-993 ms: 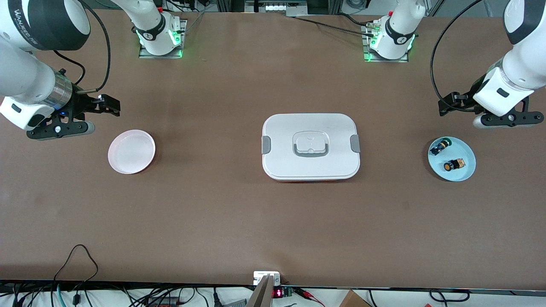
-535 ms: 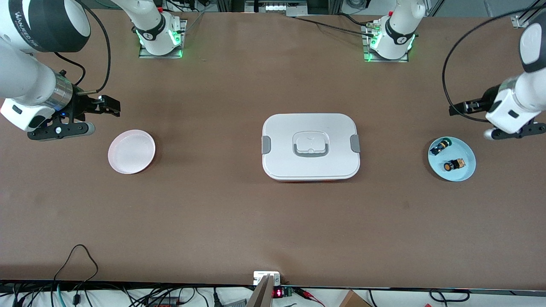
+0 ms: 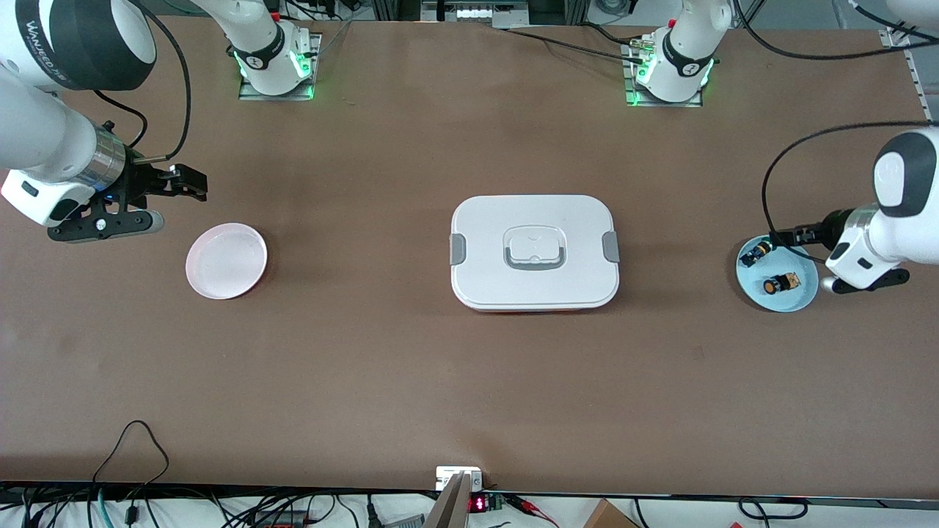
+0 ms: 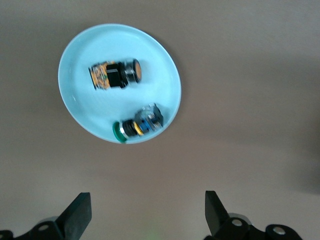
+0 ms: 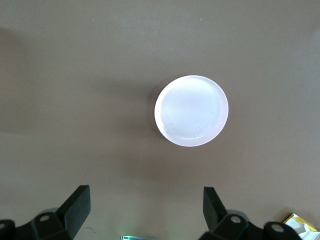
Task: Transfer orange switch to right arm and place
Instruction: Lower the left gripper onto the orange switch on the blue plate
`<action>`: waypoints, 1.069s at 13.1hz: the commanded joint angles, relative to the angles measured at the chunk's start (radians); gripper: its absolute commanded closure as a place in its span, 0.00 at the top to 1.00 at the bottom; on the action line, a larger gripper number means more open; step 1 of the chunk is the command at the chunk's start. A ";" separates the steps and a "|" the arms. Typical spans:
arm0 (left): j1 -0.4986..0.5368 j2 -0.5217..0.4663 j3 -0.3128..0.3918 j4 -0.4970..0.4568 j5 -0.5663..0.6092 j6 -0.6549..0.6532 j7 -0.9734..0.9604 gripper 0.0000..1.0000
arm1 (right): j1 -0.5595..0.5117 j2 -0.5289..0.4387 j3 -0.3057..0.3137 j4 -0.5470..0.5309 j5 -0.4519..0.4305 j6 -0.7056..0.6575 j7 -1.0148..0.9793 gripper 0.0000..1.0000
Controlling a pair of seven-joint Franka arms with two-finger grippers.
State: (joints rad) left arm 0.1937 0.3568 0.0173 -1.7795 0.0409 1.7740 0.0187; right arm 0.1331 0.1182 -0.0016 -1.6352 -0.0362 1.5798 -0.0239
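The orange switch [image 3: 780, 284] lies on its side in a light blue plate [image 3: 786, 303] toward the left arm's end of the table. The left wrist view shows its orange cap and tan end clearly, the orange switch [image 4: 115, 75] resting on the blue plate [image 4: 85, 107]. My left gripper [image 3: 791, 237] hangs open and holds nothing, over the plate's rim. In its own view the left gripper [image 4: 147, 210] has only bare table between its fingers. The right gripper [image 3: 183, 182] waits open in the air near a pink plate [image 3: 226, 261]. Nothing sits between the fingers of the right gripper [image 5: 146, 205].
A second switch with a green cap [image 3: 755, 253] shares the blue plate, also seen as the green-capped switch [image 4: 137, 125]. A white lidded box [image 3: 534, 251] stands at mid-table. The pink plate [image 5: 191, 110] holds nothing. Cables run along the table's front edge.
The left arm has swung down and toward the front camera, bringing its open gripper from above the table to the blue plate. The right arm has stayed still.
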 commanded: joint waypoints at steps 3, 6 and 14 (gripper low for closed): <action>0.084 0.120 -0.007 0.022 0.001 0.186 0.070 1.00 | 0.002 0.005 -0.001 0.017 0.016 -0.004 -0.004 1.00; 0.085 0.100 -0.007 -0.085 0.001 0.365 0.072 1.00 | 0.002 0.005 -0.001 0.018 0.016 -0.006 -0.002 1.00; 0.110 0.169 -0.008 -0.265 -0.004 0.792 0.107 1.00 | 0.010 0.005 -0.001 0.018 0.018 -0.004 -0.002 1.00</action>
State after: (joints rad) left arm 0.2897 0.4948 0.0170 -2.0392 0.0409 2.5290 0.1024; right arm 0.1366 0.1182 -0.0010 -1.6340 -0.0353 1.5806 -0.0239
